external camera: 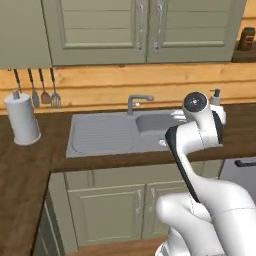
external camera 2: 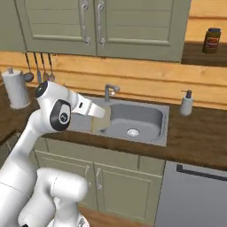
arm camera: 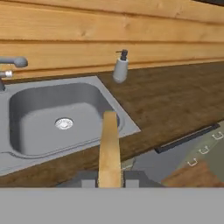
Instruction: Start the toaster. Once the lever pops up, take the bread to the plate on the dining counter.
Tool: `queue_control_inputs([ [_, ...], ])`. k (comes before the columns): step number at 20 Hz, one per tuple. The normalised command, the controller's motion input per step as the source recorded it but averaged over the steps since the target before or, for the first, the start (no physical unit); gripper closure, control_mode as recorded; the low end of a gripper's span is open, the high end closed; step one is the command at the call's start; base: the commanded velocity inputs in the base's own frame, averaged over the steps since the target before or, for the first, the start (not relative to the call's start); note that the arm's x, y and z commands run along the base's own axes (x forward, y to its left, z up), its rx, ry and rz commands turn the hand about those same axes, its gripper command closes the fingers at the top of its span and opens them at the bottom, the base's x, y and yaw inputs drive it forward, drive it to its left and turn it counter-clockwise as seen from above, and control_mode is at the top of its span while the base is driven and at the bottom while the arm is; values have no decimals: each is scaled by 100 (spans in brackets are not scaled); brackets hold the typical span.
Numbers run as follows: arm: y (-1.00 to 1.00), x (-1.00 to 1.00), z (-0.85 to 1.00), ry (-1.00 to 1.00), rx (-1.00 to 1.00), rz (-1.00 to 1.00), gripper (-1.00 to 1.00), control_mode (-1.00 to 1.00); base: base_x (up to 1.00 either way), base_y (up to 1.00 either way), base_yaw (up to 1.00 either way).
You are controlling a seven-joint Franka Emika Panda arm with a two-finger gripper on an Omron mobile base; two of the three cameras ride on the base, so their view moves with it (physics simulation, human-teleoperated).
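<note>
My gripper (arm camera: 109,181) is shut on the bread (arm camera: 109,144), a thin pale tan slice seen edge-on, rising between the two fingertips. From the right base view the gripper (external camera 2: 99,114) hangs over the near left rim of the sink, with the bread (external camera 2: 99,125) dangling below it. The slice is held in the air above the sink's front edge. The toaster, the plate and the dining counter are out of view.
A grey sink (external camera 2: 135,117) with a faucet (external camera 2: 111,91) is set in the dark wood counter (arm camera: 175,100). A soap dispenser (external camera 2: 186,103) stands to its right and a paper towel roll (external camera: 21,120) to its left. Utensils (external camera: 44,90) hang on the wall. A dishwasher front (external camera 2: 195,195) sits below right.
</note>
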Motion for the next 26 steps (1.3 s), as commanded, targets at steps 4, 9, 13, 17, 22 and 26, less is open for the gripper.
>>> queue_control_inputs([
  [4,0,0,0,0,0,0,100,100,-1,0,-97],
  [9,0,0,0,0,0,0,100,100,0,0,-94],
  [13,0,0,0,0,0,0,100,100,1,-1,-87],
  [17,0,0,0,0,0,0,100,100,31,-17,-78],
  [22,0,0,0,0,0,0,100,100,64,-16,-65],
  [26,0,0,0,0,0,0,100,100,81,-2,-54],
])
